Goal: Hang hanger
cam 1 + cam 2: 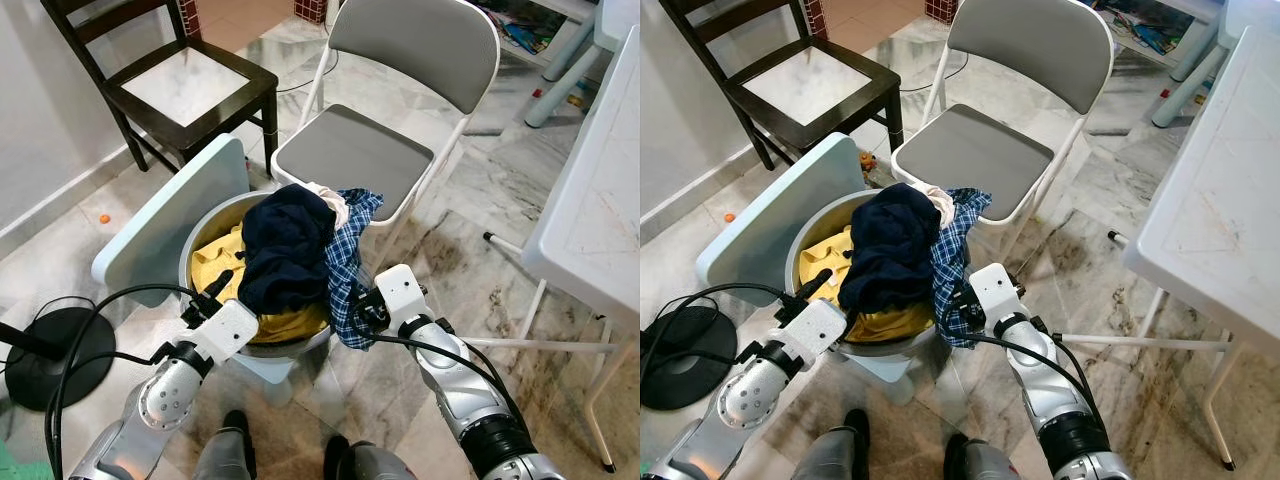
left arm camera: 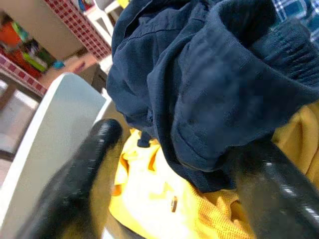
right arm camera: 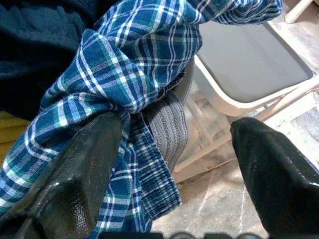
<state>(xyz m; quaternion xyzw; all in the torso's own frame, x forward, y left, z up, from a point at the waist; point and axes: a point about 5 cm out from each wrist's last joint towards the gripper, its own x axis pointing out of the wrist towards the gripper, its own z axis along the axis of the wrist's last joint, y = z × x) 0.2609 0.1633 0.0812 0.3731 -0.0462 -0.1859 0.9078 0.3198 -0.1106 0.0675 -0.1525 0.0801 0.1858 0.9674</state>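
Left hand [image 2: 169, 189] fingers spread wide at the basket [image 1: 200, 232] rim, center frame; right hand [image 3: 174, 164] wide too, one finger touching the plaid shirt [image 1: 350, 270]. Three more garments: navy [image 1: 285, 250], yellow [image 1: 215, 262], white [image 1: 335, 205]. Two chairs: grey folding chair [image 1: 400, 90], dark wooden chair [image 1: 170, 80]. Can't make out a hanger.

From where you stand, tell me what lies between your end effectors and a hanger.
No hanger can be made out. Both open end effectors, left and right, face a heaped laundry basket: a navy garment on top, a blue plaid shirt draped over the rim, yellow clothes beneath. Any hanger there would be buried.
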